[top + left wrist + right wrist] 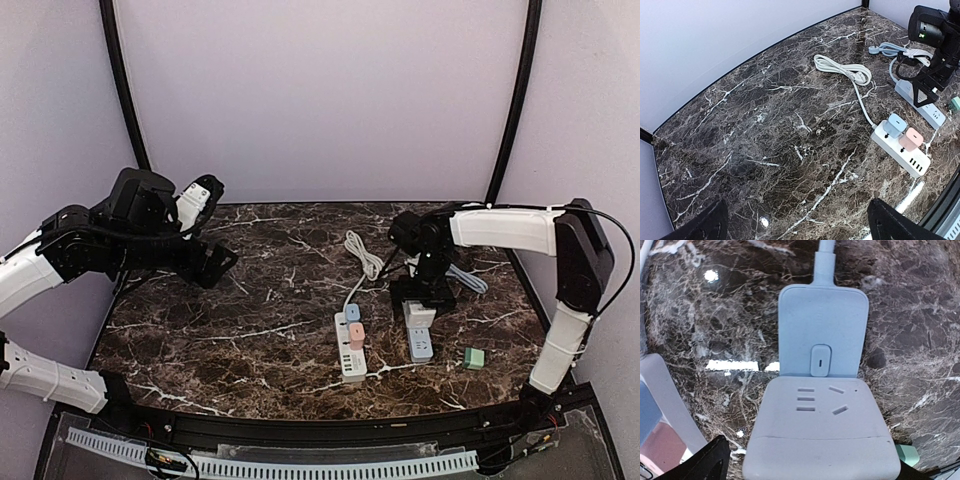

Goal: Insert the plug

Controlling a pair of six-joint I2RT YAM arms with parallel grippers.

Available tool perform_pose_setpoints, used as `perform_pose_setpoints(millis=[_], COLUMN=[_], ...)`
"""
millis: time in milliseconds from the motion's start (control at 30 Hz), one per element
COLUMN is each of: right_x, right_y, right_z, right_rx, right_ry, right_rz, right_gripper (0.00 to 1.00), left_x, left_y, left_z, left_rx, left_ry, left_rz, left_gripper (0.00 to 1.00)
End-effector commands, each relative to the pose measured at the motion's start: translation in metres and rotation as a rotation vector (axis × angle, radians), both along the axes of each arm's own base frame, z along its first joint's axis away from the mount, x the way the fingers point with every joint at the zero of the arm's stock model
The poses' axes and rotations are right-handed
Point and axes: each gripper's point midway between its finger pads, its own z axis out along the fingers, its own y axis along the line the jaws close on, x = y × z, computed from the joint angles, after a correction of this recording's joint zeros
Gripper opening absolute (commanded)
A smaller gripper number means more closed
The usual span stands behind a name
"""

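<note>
top view: the white strip [351, 362] carries a blue adapter [352, 313] and a pink adapter [356, 337] in its sockets; the blue strip [420, 342] lies just beside it; the green plug [474, 357] lies loose on the table [230, 330], near the right side of the blue strip; the right gripper [420, 292] hangs over the far end of the blue strip; the left gripper [213, 264] is raised at the left, well apart.

left wrist view: its fingers [707, 225] stand wide, nothing between them; the coiled white cable [842, 67] shows clearly here.

right wrist view: here the slots of the blue strip show, uncovered; the right fingers [705, 462] are spread wide on both sides of it, holding nothing.
</note>
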Motion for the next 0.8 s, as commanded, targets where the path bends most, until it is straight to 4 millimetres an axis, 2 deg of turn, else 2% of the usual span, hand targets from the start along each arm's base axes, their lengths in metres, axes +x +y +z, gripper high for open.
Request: perform_pose_setpoints(millis=[0, 100, 467, 600, 767], right_x=[0.001, 0.003, -0.002, -0.01, -0.028], right_y=[0.008, 0.009, -0.005, -0.02, -0.041], right_z=[0.014, 0.024, 0.055, 0.062, 0.064], right_rx=[0.035, 0.041, 0.037, 0.007, -0.018], right_ry=[-0.012, -0.029, -0.083, -0.099, -0.092], right_rz=[0.0, -0.004, -0.049, -0.082, -0.117], right_gripper=[0.94, 0.98, 0.99, 0.99, 0.98], left_x=[-0.003, -0.004, -0.005, -0.005, -0.004], left_y=[0.003, 0.004, 0.003, 0.001, -0.008], left_z=[0.004, 0.005, 0.007, 0.008, 0.005], left_rx=[-0.028, -0.033, -0.036, -0.038, -0.046], left_ry=[-0.001, -0.002, -0.01, -0.013, -0.001], left_rz=[0.003, 0.007, -0.004, -0.017, -0.04], left_gripper=[0.99, 0.99, 1.0, 1.0, 1.0])
